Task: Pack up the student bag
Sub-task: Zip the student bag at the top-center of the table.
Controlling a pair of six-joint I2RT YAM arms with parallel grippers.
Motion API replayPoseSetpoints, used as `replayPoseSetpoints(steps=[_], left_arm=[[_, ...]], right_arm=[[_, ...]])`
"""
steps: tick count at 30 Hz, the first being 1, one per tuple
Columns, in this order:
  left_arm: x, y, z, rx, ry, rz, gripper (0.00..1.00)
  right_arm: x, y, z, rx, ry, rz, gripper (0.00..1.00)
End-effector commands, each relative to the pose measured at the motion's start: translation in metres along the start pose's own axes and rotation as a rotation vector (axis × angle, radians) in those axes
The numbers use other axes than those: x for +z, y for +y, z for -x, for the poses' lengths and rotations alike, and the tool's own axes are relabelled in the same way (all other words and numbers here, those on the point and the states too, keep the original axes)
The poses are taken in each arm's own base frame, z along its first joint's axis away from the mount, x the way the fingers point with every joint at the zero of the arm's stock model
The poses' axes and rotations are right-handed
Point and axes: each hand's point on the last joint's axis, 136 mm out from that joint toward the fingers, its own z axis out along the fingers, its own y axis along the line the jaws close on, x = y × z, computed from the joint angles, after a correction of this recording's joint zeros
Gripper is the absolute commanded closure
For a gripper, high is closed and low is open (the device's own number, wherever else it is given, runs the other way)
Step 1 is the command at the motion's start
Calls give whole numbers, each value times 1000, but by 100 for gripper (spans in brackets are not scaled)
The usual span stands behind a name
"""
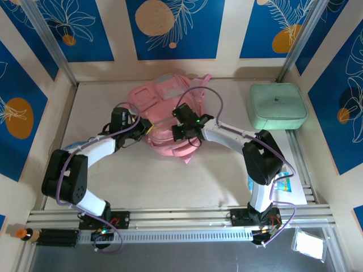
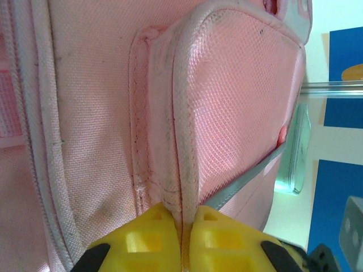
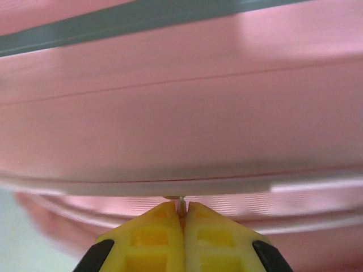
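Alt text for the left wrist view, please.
The left tool, yellow-fingered, is shut on a raised piped seam of the large soft pink fabric backpack, seen close up. A grey strip runs diagonally across the pocket beside it.

The student bag (image 1: 161, 96) was soft pink in a fine woven grid. Paler, slightly grubby pink piping ran up from between the yellow left fingers (image 2: 153, 238), with a grey trim strip to their right. The right fingers (image 3: 156, 238) were the same yellow, backed in black, with pink fabric above them under a grey band. The case (image 1: 278, 106) was mint green and the surface (image 1: 170, 181) off-white. The wall panels (image 1: 198, 34) were blue with white leaf outlines and orange and cream discs.
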Motion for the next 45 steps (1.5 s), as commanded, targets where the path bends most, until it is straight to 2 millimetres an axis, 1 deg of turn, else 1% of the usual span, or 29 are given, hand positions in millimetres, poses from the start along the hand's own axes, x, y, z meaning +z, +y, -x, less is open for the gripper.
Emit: replayPoseSetpoints(steps=[1, 3, 5, 7, 8, 12, 16, 17, 19, 21, 23, 25, 27, 29, 30, 32, 34, 37, 41, 45], left_arm=[[-1, -8, 11, 47, -30, -1, 100], [0, -10, 10, 57, -19, -6, 100], [1, -11, 10, 70, -8, -4, 100], [3, -13, 10, 97, 9, 7, 100], [4, -14, 11, 117, 17, 12, 100], [13, -16, 20, 211, 75, 77, 100], [16, -15, 43, 253, 52, 122, 100], [15, -14, 49, 251, 38, 132, 98], [11, -9, 63, 241, 1, 150, 88], [2, -5, 72, 235, -35, 168, 82], [-11, 3, 76, 215, -73, 194, 69], [-24, 17, 74, 180, -104, 215, 61], [-33, 32, 66, 134, -107, 219, 58], [-41, 39, 57, 100, -110, 207, 55], [-44, 39, 52, 88, -109, 194, 54], [-48, 33, 44, 71, -98, 144, 52], [-50, 17, 37, 65, -75, 62, 50], [-52, 5, 34, 40, -70, 2, 49], [-45, 3, 24, -25, -53, -29, 49], [-39, 6, 20, -80, -51, -61, 52]], right_arm=[[-14, -59, -3, 123, 10, -168, 100], [-17, -69, -1, 150, 8, -181, 100], [-20, -74, 2, 163, 2, -191, 100], [-23, -73, 5, 166, -3, -183, 100], [-23, -68, 6, 161, 3, -155, 100], [-27, -38, 4, 118, 12, -34, 100], [-29, -3, -8, 52, 41, 61, 100], [-29, 5, -11, 44, 48, 88, 100], [-30, 26, -16, 30, 61, 164, 100], [-30, 46, -19, 18, 68, 234, 100], [-30, 66, -19, 5, 70, 297, 100], [-27, 82, -15, 0, 69, 342, 100], [-23, 97, -12, -8, 74, 376, 100], [-22, 109, -8, -25, 76, 406, 100], [-21, 115, -7, -35, 76, 418, 100], [-20, 125, -4, -53, 79, 443, 100], [-20, 133, -4, -70, 82, 461, 100], [-20, 138, -4, -85, 82, 469, 100], [-18, 137, -5, -77, 86, 465, 100], [-19, 137, -4, -83, 80, 461, 100]])
